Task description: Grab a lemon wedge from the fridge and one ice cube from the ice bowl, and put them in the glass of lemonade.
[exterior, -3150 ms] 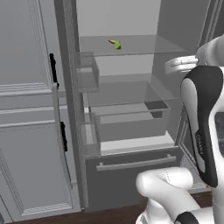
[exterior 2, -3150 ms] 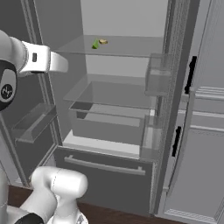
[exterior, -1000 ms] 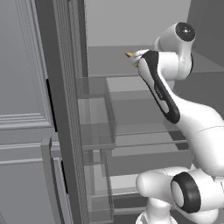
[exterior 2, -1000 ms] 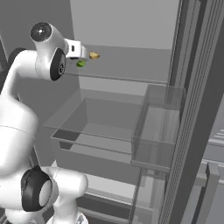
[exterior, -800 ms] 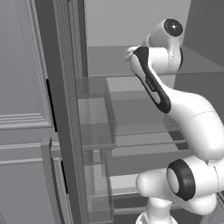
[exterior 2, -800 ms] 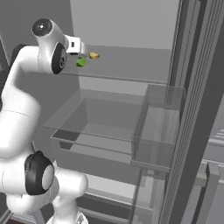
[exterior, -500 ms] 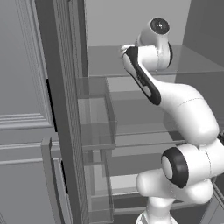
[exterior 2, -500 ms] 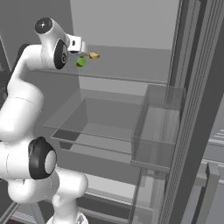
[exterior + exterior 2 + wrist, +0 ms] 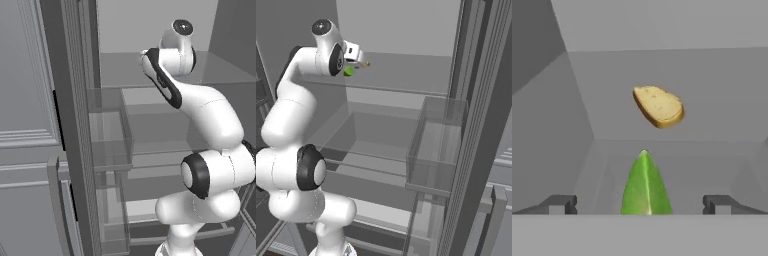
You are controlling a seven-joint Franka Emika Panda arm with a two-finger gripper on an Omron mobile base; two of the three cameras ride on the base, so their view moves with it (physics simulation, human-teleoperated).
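Jaws spread wide either side of lemon wedge (image 9: 645,185) at lower centre of hand view; ease straight in, pinch centred, avoid tan slice (image 9: 659,106) behind on fridge (image 9: 406,30) shelf.

In the hand view, the lemon wedge (image 9: 645,185) lies on the fridge (image 9: 662,65) shelf, midway between the two widely parted fingertips (image 9: 561,204) of the gripper (image 9: 643,205). A bread slice (image 9: 659,106) lies beyond it at 12 o'clock, nearer the back wall. In the right base view, the wedge (image 9: 349,71) sits at the gripper's (image 9: 358,61) 7 o'clock.
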